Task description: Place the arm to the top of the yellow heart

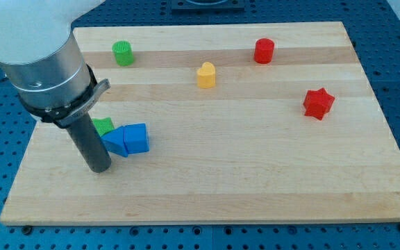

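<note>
Yellow heart [206,75] unreached: approach step.
My tip [100,169], no pincer, sits beside the blue blocks [128,139]; next, travel up-right above the heart.

The arm [44,59] enters from the frame's upper left, its dark rod [89,142] pointing straight down; my tip [101,169] sits at lower left.
</note>
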You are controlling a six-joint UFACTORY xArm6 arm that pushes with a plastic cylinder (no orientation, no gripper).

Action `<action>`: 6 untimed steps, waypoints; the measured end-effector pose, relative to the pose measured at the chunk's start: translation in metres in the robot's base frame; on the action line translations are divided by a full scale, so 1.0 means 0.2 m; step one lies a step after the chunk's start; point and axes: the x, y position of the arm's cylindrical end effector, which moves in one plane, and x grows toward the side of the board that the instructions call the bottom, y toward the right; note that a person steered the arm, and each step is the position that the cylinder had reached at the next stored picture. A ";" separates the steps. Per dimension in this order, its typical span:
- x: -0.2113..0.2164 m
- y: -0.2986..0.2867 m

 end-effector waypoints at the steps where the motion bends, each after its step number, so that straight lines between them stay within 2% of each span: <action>1: 0.01 0.54; 2: -0.04 1.11; 3: -0.27 1.23; 4: -0.53 1.19; 6: -0.90 1.18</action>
